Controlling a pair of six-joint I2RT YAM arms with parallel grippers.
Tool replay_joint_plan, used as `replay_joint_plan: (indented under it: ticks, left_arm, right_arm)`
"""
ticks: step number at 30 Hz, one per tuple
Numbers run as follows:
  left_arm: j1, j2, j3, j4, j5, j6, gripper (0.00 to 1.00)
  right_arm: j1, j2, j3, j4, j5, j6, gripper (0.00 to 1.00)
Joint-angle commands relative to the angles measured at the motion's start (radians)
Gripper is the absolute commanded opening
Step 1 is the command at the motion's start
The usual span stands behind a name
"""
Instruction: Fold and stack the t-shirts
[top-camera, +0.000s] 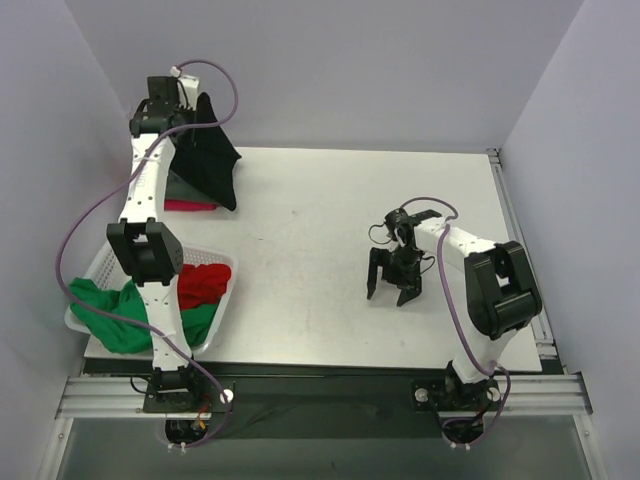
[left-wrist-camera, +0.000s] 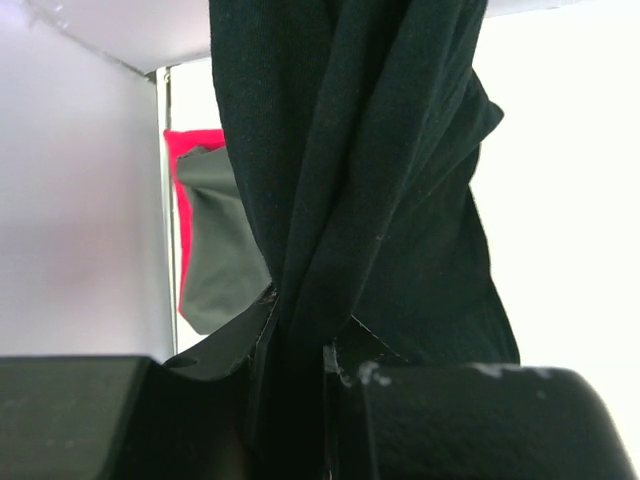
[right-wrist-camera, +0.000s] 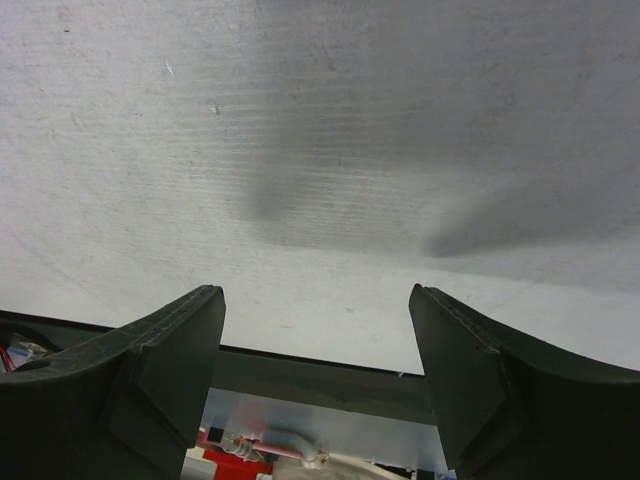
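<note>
My left gripper (top-camera: 188, 108) is raised at the far left and shut on the black t-shirt (top-camera: 212, 160), which hangs from it down to the table. In the left wrist view the black t-shirt (left-wrist-camera: 350, 200) fills the middle, pinched between the gripper (left-wrist-camera: 300, 345) jaws. Below it lie a folded grey-green t-shirt (left-wrist-camera: 215, 250) on a pink-red t-shirt (left-wrist-camera: 185, 215); the stack shows in the top view (top-camera: 190, 203). A green t-shirt (top-camera: 115, 310) and a red t-shirt (top-camera: 203, 283) lie in the basket. My right gripper (top-camera: 394, 292) is open and empty over the table; it also shows in the right wrist view (right-wrist-camera: 316, 310).
The white perforated basket (top-camera: 226, 290) stands at the near left edge of the table (top-camera: 330, 220). The left arm reaches over it. Walls close in on the back, left and right. The table's near edge (right-wrist-camera: 310, 365) is just below my right gripper.
</note>
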Motion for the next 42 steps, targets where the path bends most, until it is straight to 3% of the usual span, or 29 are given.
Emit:
replay_joint_plan:
  ticks: [1, 22, 24, 25, 26, 29, 30, 31, 42]
  left_arm:
    - [0.058, -0.025, 0.036, 0.068, 0.037, -0.022, 0.0]
    - [0.238, 0.15, -0.001, 0.134, 0.181, -0.129, 0.0]
    - [0.256, 0.158, 0.007, 0.132, 0.169, -0.146, 0.04]
    - [0.261, 0.163, 0.01, 0.125, 0.163, -0.164, 0.1]
    - [0.273, 0.163, 0.019, 0.121, 0.129, -0.176, 0.27]
    - [0.292, 0.154, 0.034, 0.102, 0.068, -0.238, 0.64]
    - [0.293, 0.146, 0.033, 0.097, 0.049, -0.247, 0.88]
    - [0.293, 0.132, 0.033, 0.089, 0.016, -0.253, 0.95]
    - [0.247, -0.075, -0.084, 0.049, -0.106, -0.316, 0.97]
  right_arm:
    - [0.011, -0.038, -0.012, -0.047, 0.015, 0.014, 0.77]
    - [0.035, -0.06, -0.015, -0.066, 0.011, 0.04, 0.77]
    - [0.039, -0.063, -0.012, -0.067, 0.011, 0.042, 0.77]
    - [0.039, -0.063, -0.009, -0.07, 0.011, 0.046, 0.77]
    - [0.043, -0.069, -0.006, -0.072, 0.011, 0.046, 0.77]
    - [0.045, -0.084, 0.007, -0.075, 0.012, 0.049, 0.77]
    - [0.046, -0.087, 0.011, -0.075, 0.014, 0.052, 0.77]
    - [0.046, -0.092, 0.019, -0.077, 0.015, 0.051, 0.77]
    - [0.052, -0.195, 0.034, -0.08, 0.049, 0.042, 0.78]
